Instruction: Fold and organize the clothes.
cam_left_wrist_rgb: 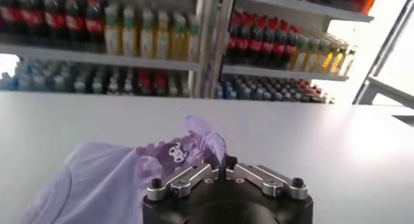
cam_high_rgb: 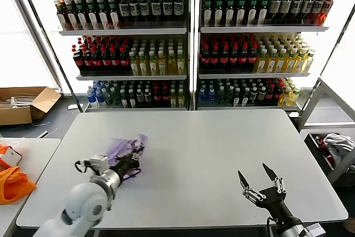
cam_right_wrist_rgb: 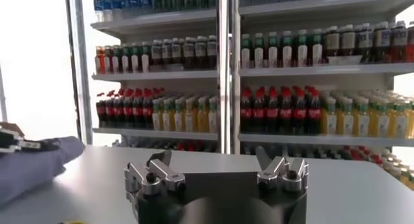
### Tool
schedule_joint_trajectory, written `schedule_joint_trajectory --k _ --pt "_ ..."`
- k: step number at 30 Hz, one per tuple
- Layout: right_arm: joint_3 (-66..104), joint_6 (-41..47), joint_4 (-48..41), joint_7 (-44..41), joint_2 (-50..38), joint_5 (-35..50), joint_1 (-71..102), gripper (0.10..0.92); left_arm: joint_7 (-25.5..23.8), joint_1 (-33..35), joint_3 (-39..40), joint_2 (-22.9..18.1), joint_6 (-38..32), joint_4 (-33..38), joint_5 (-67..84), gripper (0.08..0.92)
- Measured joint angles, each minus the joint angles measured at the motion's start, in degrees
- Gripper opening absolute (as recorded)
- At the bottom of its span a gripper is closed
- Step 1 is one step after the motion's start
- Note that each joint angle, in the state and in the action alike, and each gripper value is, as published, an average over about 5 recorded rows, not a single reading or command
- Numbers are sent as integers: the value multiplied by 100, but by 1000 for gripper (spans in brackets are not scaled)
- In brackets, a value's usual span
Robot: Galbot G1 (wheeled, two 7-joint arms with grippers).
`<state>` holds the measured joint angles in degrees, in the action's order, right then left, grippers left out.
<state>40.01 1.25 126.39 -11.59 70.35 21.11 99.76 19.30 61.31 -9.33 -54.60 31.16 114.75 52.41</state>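
Lavender fabric is pinched between the fingertips of the left gripper (cam_left_wrist_rgb: 224, 169), whose jaws are pressed together on a fold of the T-shirt (cam_high_rgb: 125, 147). In the left wrist view a gathered tuft of cloth rises just past the fingertips, and a small dark purple print shows on the fabric beside them. The rest of the shirt swings in the air above the table (cam_high_rgb: 222, 154), spreading back under the gripper toward the table's left edge. Seen from the head, the garment is over the left half of the tabletop, about midway between the front edge and the back, with the left arm reaching in over the front-left corner.

The right gripper (cam_high_rgb: 258, 180) has its jaws wide apart and holds nothing. It hovers over the front-right part of the table, close to the front edge and well apart from the shirt. Its wrist view shows both fingers (cam_right_wrist_rgb: 158, 170) spread, and a lavender bulk at the far side that is probably the same shirt.

An orange bag (cam_high_rgb: 14, 184) lies on a separate surface beyond the table's left edge. Shelves of bottles (cam_high_rgb: 188, 43) stand behind the back edge.
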Motion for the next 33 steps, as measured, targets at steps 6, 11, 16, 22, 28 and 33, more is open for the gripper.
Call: schedule_joint_trajectory --k 6,11,16,22,28,33 --pt "-122 203 -23 130 32 -170 -67 823 796 -695 1266 -789 19 -466 368 107" --pt "-316 472 -82 293 22 -220 -184 823 1293 -1138 1657 -1293 -24 -654 658 202" --pt "-585 830 -157 506 -30 -128 -378 823 1597 -1465 1690 -1535 -128 -691 927 341" --pt "-1091 1388 -379 929 -124 334 -895 823 1671 -1579 1365 -1530 -188 -529 1187 514" --pt "-1805 1913 -843 1424 -71 907 -1717 823 1359 -1333 707 -1195 -262 -135 1082 687" --pt "-2370 2189 -1292 1676 49 1279 -2312 802 1026 -832 50 -965 -405 248 759 806"
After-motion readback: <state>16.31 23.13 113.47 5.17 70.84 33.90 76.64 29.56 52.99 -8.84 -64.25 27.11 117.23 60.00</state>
